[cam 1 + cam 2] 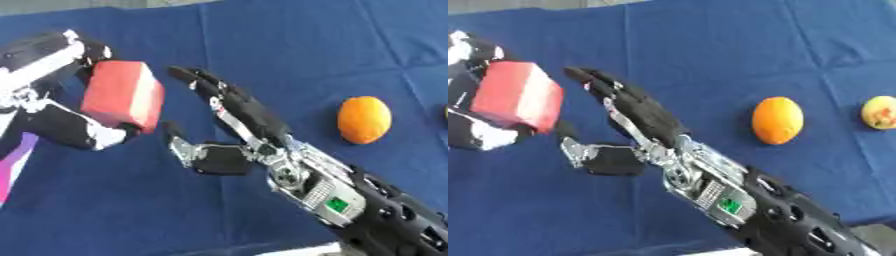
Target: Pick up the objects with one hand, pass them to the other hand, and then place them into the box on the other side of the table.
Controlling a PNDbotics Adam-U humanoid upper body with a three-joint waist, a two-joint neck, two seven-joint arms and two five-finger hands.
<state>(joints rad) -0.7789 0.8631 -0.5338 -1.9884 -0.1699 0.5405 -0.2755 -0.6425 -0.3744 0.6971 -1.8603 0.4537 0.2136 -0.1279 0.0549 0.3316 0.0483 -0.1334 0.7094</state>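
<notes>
Closest, the right hand (229,152) reaches up toward eleven o'clock, fingers straight and spread. Left hand (61,127) holds the red block (122,95) at nine o'clock. It looks light and stiff; grab its flat sides.

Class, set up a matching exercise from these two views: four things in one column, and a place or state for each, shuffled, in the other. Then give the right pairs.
Things:
1. red block
2. orange
3. right hand
4. yellowish fruit

States:
A. open, fingers straight, beside the block
B. at the far right edge of the blue cloth
C. held in the left hand
D. lying alone on the cloth, right of the right hand

Pairs: 1-C, 2-D, 3-A, 4-B
</notes>
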